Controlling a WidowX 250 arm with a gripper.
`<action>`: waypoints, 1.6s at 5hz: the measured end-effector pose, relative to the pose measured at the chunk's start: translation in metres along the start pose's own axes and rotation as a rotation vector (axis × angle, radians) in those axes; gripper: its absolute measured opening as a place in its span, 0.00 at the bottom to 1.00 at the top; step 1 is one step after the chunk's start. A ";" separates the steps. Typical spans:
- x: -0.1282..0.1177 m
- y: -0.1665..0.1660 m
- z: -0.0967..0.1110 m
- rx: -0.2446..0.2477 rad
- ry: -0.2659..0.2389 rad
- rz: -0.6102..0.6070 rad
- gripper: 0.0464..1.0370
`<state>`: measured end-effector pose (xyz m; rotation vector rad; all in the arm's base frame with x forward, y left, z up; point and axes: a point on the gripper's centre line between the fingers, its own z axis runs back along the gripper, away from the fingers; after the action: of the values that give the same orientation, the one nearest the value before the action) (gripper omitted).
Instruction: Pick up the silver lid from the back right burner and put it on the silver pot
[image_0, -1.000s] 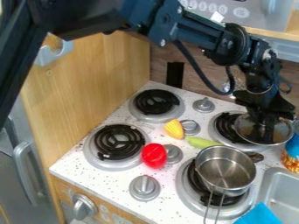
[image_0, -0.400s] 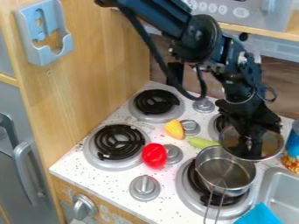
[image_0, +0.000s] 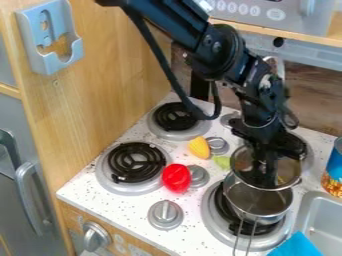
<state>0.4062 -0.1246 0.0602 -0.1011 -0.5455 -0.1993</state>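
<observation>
1. One black two-finger gripper (image_0: 267, 181) hangs over the near right part of the stovetop (image_0: 200, 197), its fingers clamped on the glass lid (image_0: 289, 171).
2. The glass lid is tilted and overlaps the far part of the metal saucepan (image_0: 257, 202) in view; rim contact cannot be determined.
3. The metal saucepan rests on the near right burner (image_0: 212, 220), its wire handle (image_0: 244, 240) pointing toward the near edge.
4. Left of the lid are a green toy (image_0: 222, 162), a yellow toy (image_0: 198, 148) and, nearer, a red toy (image_0: 176, 178).
5. Likely fault: lid drop or rotation. Cause: weak or off-centre grip.
6. Likely fault: saucepan shift or tipping. Cause: tilted lid rim catching the saucepan rim, or excess downward force.
</observation>
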 end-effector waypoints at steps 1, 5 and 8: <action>-0.007 0.002 -0.003 0.021 0.008 -0.011 0.28; -0.009 -0.014 -0.009 -0.007 0.003 -0.054 0.28; -0.019 -0.018 -0.023 -0.001 0.033 -0.083 0.28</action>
<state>0.3985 -0.1431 0.0313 -0.0759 -0.5170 -0.2813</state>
